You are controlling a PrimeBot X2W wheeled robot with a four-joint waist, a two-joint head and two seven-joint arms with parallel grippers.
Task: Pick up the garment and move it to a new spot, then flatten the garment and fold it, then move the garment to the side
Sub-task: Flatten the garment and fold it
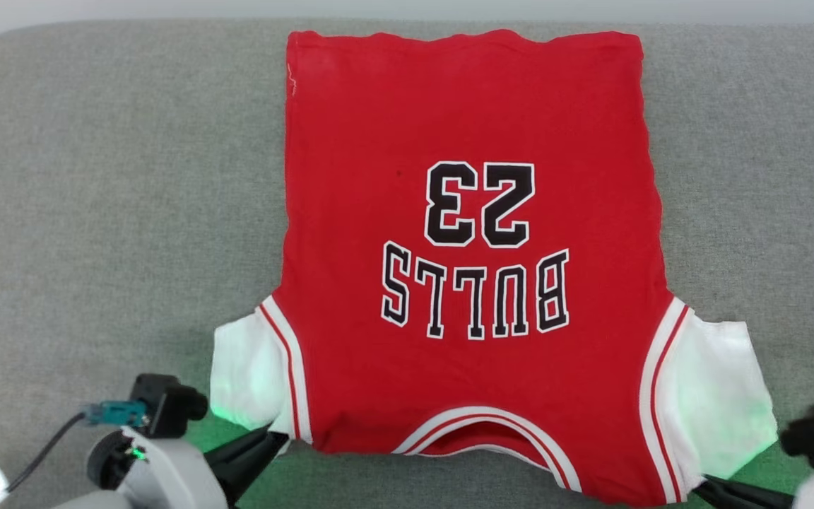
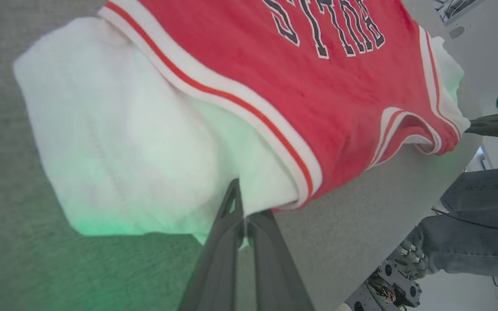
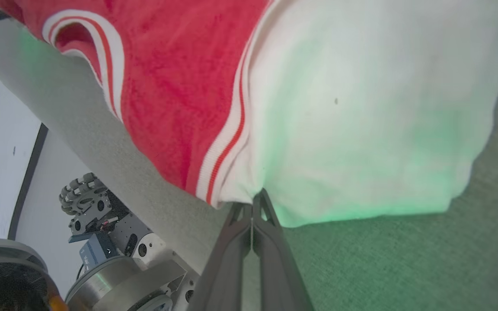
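L gripper (image 2: 244,207), 7 o'clock in head view, is clamped on near sleeve edge of red soft-fabric jersey (image 1: 463,212) w/ white sleeves, black 23; R gripper (image 3: 253,201), 5 o'clock, pinches other shoulder. Jersey lies spread on grey fabric-covered surface (image 1: 96,177), hem at 12. Flattening looks abt done; fold + move aside not yet done. R fingers (image 1: 739,497) partly cut off.

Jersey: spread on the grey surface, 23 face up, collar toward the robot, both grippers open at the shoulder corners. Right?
No, the grippers aren't open. The left gripper and right gripper are each shut on a shoulder corner of the jersey; the wrist views show it. The rest holds: spread on the grey surface, 23 face up, collar toward the robot.
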